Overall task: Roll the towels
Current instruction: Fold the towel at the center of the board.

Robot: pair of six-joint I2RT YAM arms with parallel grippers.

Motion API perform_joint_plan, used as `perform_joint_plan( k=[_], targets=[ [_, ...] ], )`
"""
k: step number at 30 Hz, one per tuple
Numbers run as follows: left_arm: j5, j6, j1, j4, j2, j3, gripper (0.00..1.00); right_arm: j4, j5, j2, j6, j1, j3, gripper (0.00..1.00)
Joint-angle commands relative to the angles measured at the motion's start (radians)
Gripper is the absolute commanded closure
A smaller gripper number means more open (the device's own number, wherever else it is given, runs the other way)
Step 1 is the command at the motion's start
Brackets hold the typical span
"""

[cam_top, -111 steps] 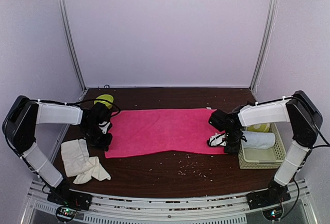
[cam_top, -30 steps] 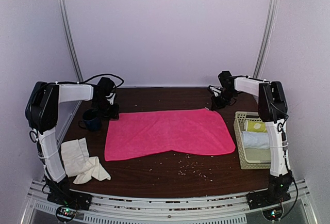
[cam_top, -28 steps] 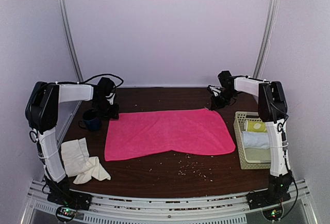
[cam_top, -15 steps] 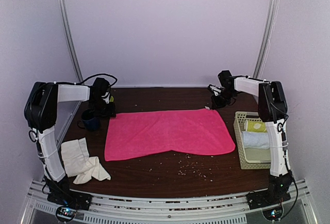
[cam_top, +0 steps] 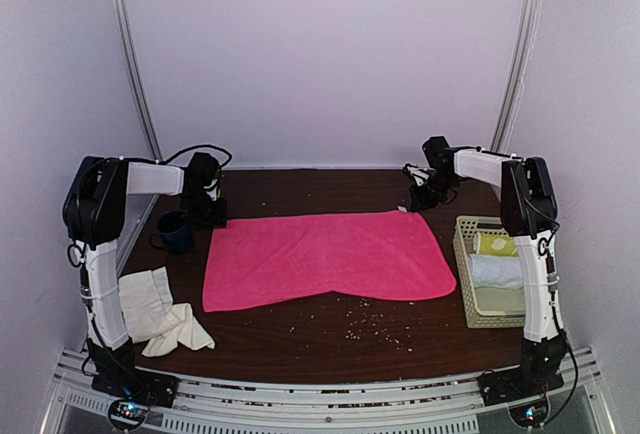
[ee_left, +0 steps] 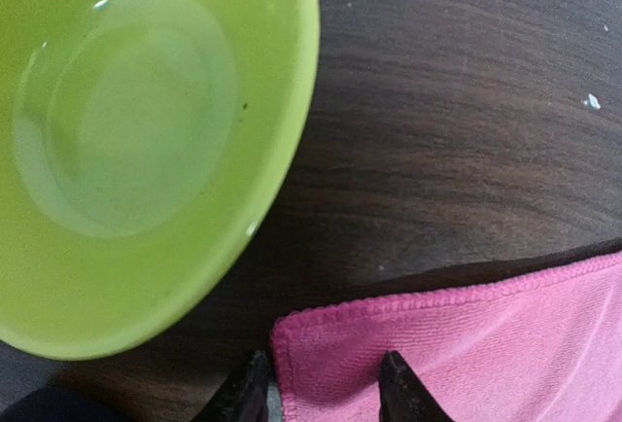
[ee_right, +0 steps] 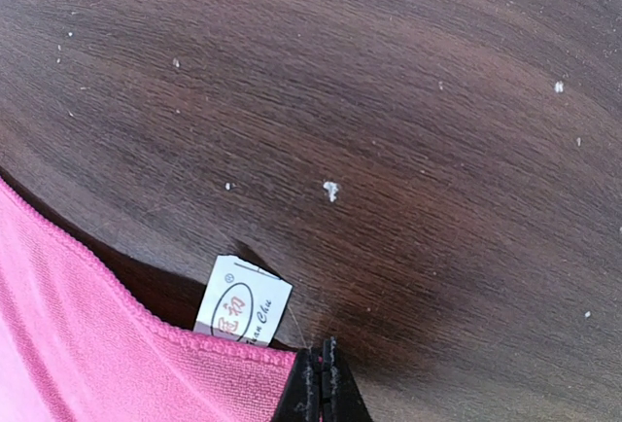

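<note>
Left end effector [ee_left: 321, 388]: black fingers apart, straddling the far-left corner of the bright pink cloth towel [cam_top: 325, 254]; open, not clamped on the cloth.
Right end effector [ee_right: 318, 373]: fingers pressed fully together, tips at the hem of the towel's far-right corner; whether any cloth is pinched between them cannot be told.
Step in hand: judged to be taking hold of the two far corners, before any rolling has begun.
Next move: the left fingers likely need to shut on their corner. Both arms would then turn the far edge over evenly toward the near side, so the roll stays straight.
Dark brown wooden worktop [cam_top: 330, 339]: carries everything; pale crumbs lie scattered near its front.
Pink towel: spread flat and unrolled at the centre; its near edge is slightly wavy.
Cream off-white cloth towel [cam_top: 160, 309]: crumpled in a loose heap at the near left, right beside the left arm.
Pale woven plastic basket [cam_top: 462, 254]: at the right, holding two rolled towels.
Lime-green plastic bowl [ee_left: 126, 130]: just beside the left corner.
Small white sewn-in label [ee_right: 243, 303]: sticks out at the right corner's hem.
</note>
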Motion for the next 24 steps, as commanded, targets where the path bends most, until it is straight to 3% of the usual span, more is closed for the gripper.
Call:
perform_joint_plan(
  k=[1,7,9,11,14,24],
  targets=[
    [-0.023,-0.002,0.006,-0.004,0.022,0.019,0.63,0.011,0.016,-0.021,-0.016,0.006,0.018,1.0],
    [-0.018,0.006,0.005,0.022,0.021,-0.005,0.71,0.011,0.009,-0.013,-0.01,0.006,0.028,1.0],
    [-0.034,0.001,0.006,0.022,0.025,-0.001,0.68,0.009,0.009,-0.012,-0.01,0.006,0.029,1.0],
    [-0.05,-0.006,0.006,0.016,0.034,0.008,0.58,0.008,0.009,-0.01,-0.01,0.006,0.032,1.0],
    [-0.055,-0.015,0.006,0.005,0.046,0.024,0.56,0.005,0.007,-0.012,-0.011,0.005,0.032,1.0],
    [-0.046,-0.029,0.006,0.055,0.037,0.004,0.67,0.003,0.002,-0.009,-0.008,0.008,0.029,1.0]
  ],
)
